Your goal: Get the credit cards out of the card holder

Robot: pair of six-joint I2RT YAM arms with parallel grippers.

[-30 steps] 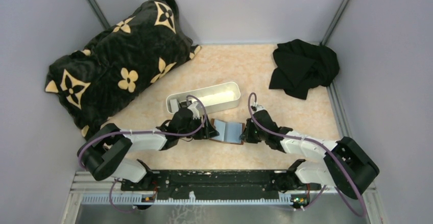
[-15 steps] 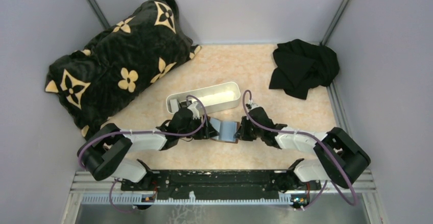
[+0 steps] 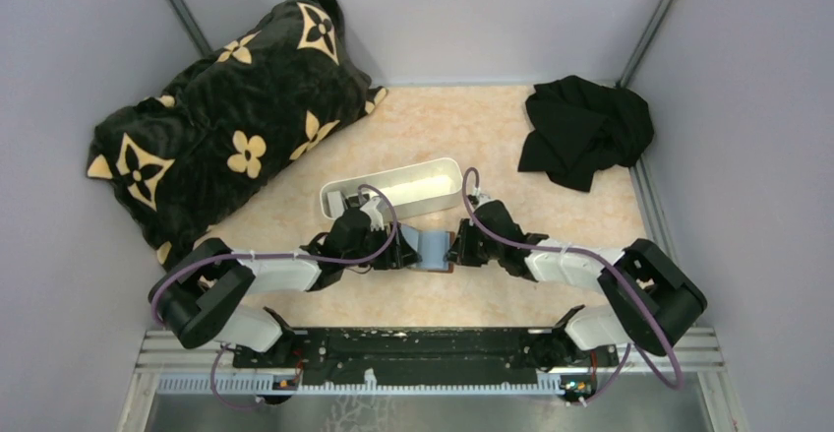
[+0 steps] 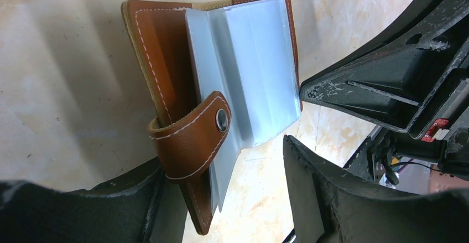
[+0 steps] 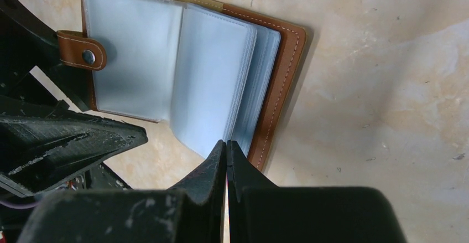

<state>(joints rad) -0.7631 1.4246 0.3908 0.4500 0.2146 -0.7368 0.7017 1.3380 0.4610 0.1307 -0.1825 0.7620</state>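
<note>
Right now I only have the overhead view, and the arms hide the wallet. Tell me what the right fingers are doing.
Observer: The right fingers are shut, with their tips at the edge of the wallet's clear sleeves. I can't tell whether a sleeve is caught between them.
Operator: Report the left fingers.
Observer: The left fingers are open and straddle the end with the snap strap. One lies against the brown cover; the other stands apart from the sleeves.
Operator: Check for cards.
Observer: No cards stick out of the sleeves in either wrist view.
</note>
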